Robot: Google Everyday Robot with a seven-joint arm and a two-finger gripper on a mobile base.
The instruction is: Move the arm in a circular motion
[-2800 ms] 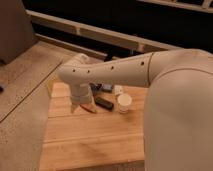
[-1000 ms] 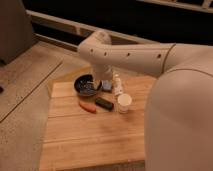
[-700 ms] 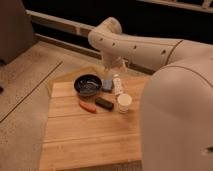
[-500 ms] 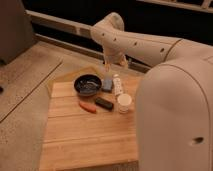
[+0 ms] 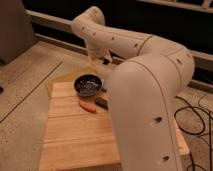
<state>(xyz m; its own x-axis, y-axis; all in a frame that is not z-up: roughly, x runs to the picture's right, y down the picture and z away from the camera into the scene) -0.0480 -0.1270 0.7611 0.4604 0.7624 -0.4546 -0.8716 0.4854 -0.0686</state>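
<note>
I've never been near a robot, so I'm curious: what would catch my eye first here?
The huge cream arm fills the right foreground, reaches back to a bend at the top and then drops down. Its gripper hangs by the far edge of the wooden table. Just in front of the gripper, a dark bowl sits on the table, with a small orange-red item lying nearer the camera.

Here's the cream tubular robot arm (image 5: 145,100), filling the view: thick, smooth, rounded segments, bulbous joints, and small dark holes dotted in rows along its shell. The hand (image 5: 99,57), pale cream, caps the slim far end.
</note>
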